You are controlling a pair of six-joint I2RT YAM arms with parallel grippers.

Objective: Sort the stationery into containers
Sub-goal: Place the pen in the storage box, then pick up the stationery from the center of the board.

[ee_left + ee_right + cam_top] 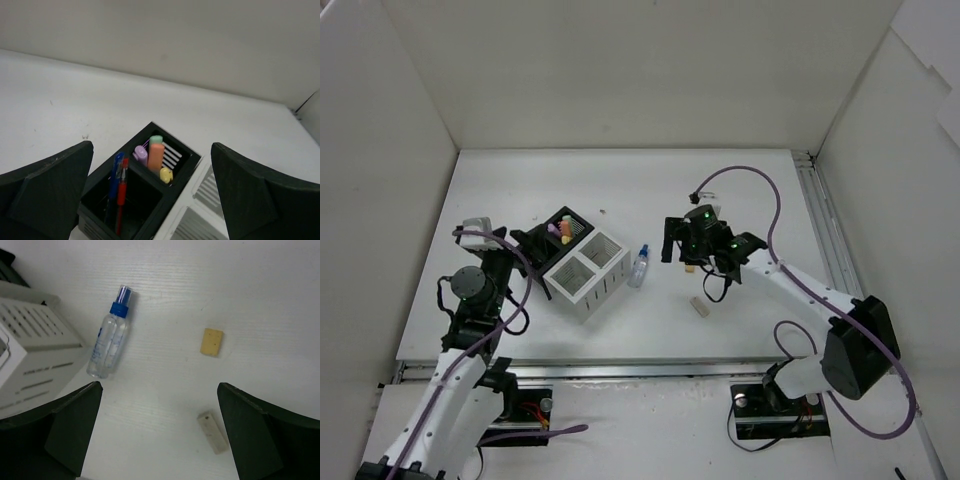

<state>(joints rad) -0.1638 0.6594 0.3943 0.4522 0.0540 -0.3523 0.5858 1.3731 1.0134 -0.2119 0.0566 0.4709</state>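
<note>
The left gripper [154, 187] is holding its jaws spread wide, gripping nothing, and is hovering over the black box [180, 175]. That box is sitting hard against the far left side of the white slatted box [603, 292]. In its nearer compartment a blue pen [116, 180] and a red pen [121, 192] are leaning together. In the farther one, a pink-orange highlighter [156, 154], a purple one [140, 155] and a yellow one [166, 174] are standing.

The right gripper [160, 432] is also hanging with its jaws released and empty. Out on the bench [620, 190], the blue-capped bottle [107, 342] is lying just beside the white box. A beige eraser [211, 342] and a paler eraser [212, 432] are lying beyond the bottle, well apart from the white box.
</note>
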